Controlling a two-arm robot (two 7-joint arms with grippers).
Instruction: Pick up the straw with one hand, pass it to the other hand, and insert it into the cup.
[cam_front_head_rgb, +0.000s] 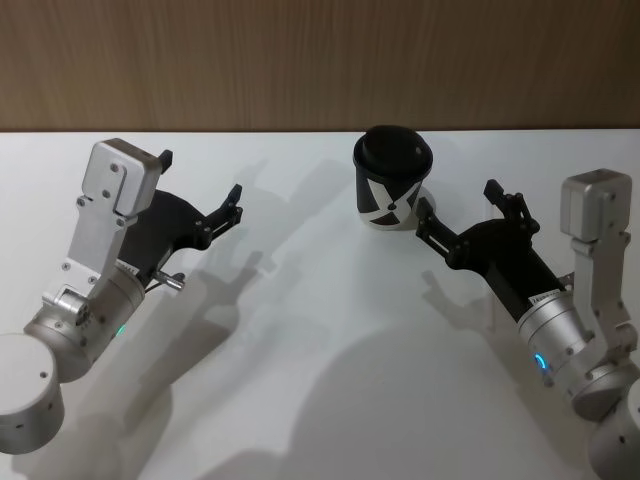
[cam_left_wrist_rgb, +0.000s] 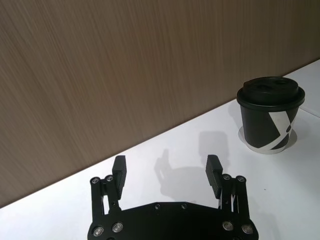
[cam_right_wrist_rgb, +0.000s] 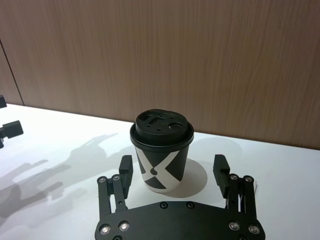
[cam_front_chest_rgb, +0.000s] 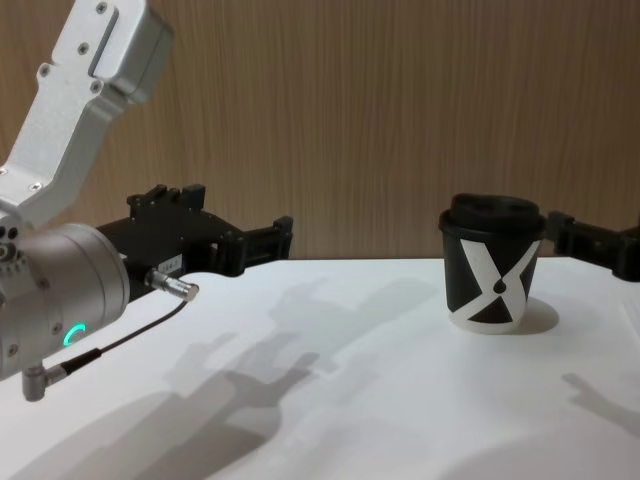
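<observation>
The black cup (cam_front_head_rgb: 392, 190) with its white X pattern and domed lid stands upright at the back of the white table, also seen in the chest view (cam_front_chest_rgb: 493, 270). My right gripper (cam_front_head_rgb: 460, 203) hovers open just right of it. In the right wrist view, the cup (cam_right_wrist_rgb: 161, 145) stands straight ahead of the open right gripper (cam_right_wrist_rgb: 172, 167), apart from the fingers. My left gripper (cam_front_head_rgb: 200, 180) is open and empty at the left, well away from the cup (cam_left_wrist_rgb: 270, 125); its fingers (cam_left_wrist_rgb: 119, 167) are spread wide. The straw lies on the table, partly hidden beneath my right gripper.
A wood-panelled wall (cam_front_head_rgb: 320, 60) runs along the back edge of the white table (cam_front_head_rgb: 320, 350). The left arm's silver wrist (cam_front_chest_rgb: 60, 290) with its green light ring looms at the chest view's left.
</observation>
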